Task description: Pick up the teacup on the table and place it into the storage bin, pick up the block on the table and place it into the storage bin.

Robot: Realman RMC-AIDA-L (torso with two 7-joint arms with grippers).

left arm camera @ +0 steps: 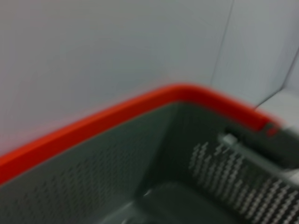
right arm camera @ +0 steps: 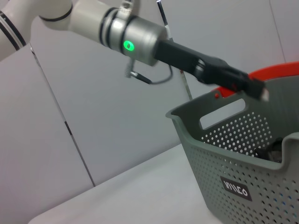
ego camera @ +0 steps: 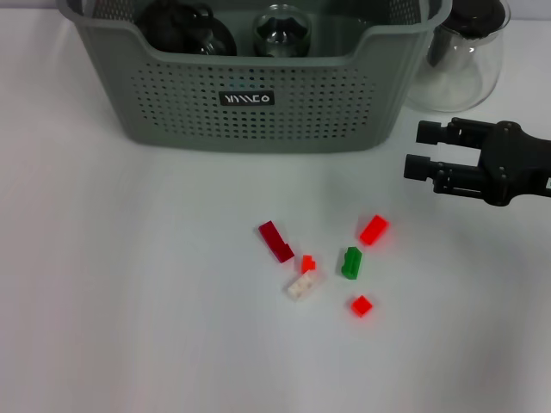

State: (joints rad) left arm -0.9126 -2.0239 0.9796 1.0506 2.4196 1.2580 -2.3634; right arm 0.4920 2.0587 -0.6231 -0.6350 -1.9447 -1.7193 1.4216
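The grey-green storage bin [ego camera: 250, 103] stands at the back of the white table. No teacup stands on the table; inside the bin sit a dark round object [ego camera: 185, 30] and a small clear glass vessel [ego camera: 282, 30]. Several blocks lie in front of the bin: dark red [ego camera: 275, 241], green [ego camera: 350, 262], white [ego camera: 303, 286], and red ones [ego camera: 374, 230] [ego camera: 362, 305]. My right gripper [ego camera: 417, 149] hovers open and empty to the right of the bin, above and right of the blocks. In the right wrist view, my left gripper [right arm camera: 252, 86] hangs over the storage bin [right arm camera: 243, 154].
A clear glass carafe [ego camera: 461, 60] with a dark lid stands right of the bin, just behind my right gripper. A red edge [left arm camera: 93, 123] runs along the far side of the bin. White table surface surrounds the blocks.
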